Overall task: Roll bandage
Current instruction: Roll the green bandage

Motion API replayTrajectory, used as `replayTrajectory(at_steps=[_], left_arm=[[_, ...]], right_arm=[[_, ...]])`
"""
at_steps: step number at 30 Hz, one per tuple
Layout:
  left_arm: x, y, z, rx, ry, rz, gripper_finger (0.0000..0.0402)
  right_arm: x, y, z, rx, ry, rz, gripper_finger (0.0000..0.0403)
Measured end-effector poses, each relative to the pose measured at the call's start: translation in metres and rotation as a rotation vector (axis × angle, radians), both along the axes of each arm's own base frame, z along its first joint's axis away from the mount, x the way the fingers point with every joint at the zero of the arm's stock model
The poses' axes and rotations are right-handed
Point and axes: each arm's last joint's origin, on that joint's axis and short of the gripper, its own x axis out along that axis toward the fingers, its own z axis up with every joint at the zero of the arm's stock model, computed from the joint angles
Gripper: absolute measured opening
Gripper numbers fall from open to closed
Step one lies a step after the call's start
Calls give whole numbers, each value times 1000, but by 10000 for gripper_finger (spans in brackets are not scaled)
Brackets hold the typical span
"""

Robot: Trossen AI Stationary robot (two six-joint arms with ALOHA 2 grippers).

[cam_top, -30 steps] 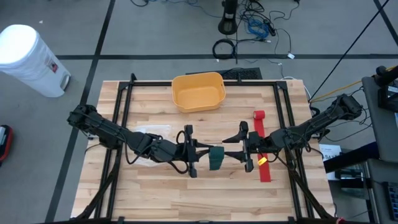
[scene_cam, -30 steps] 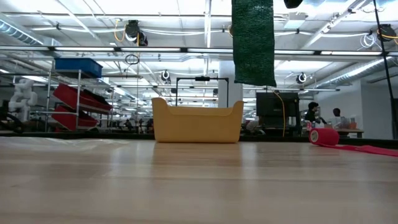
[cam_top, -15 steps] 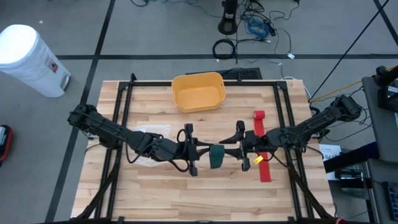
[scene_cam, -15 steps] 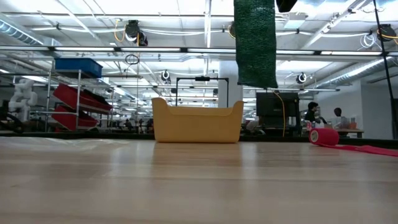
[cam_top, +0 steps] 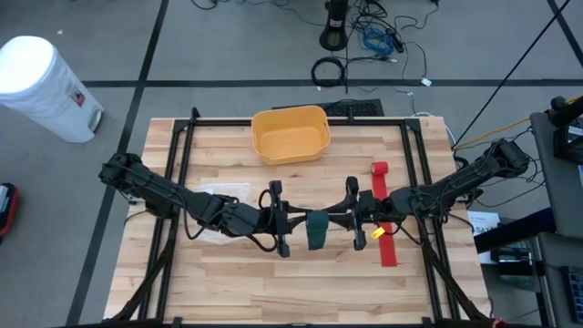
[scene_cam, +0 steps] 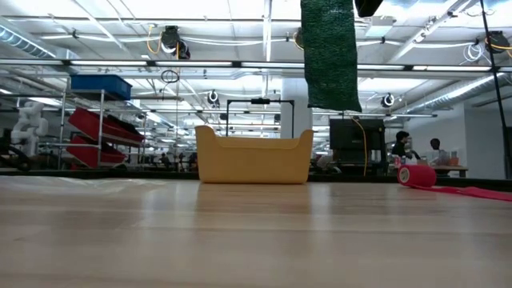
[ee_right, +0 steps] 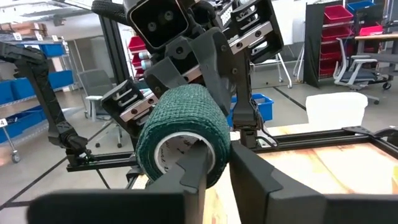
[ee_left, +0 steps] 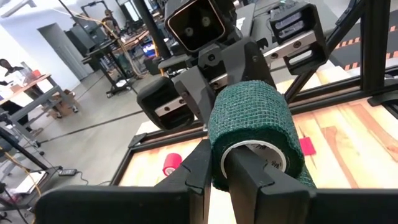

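green bandage roll point(cam_top: 315, 230) hangs in the air over mid table between the left gripper point(cam_top: 285, 221) and right gripper point(cam_top: 350, 217), each with its jaws pinched on the roll through the cardboard core from its own end, loose tail point(scene_cam: 330, 56) dangling below. looks light, soft and squashy with a clingy weave, so hold by the stiff core, not the wraps. low view cuts off the roll and both grippers, and how much tail is left unwound is hard to tell; red bandage point(cam_top: 382, 210) lies off to the right.

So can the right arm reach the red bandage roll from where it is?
Probably not yet: the right gripper is shut on the green bandage roll, shared with the left gripper. The red bandage roll lies unobstructed nearby.
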Motion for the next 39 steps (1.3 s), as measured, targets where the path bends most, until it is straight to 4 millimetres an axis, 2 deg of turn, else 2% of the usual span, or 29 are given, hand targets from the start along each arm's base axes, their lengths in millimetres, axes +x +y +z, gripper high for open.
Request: replayTrajectory(at_steps=[8,22,31,39], left_arm=[[0,0,0,-5,-1,1,66],[-5,-8,0,14,-11,87,182],[-11,-20,0,48,-9,106,221],[-15,-27,1,97,-5,142,239]], right_arm=[[0,0,0,-20,0,-5,8],[0,0,0,-38,1,0,10],[0,0,0,-39,0,1,11],[0,0,0,-39,0,0,11]])
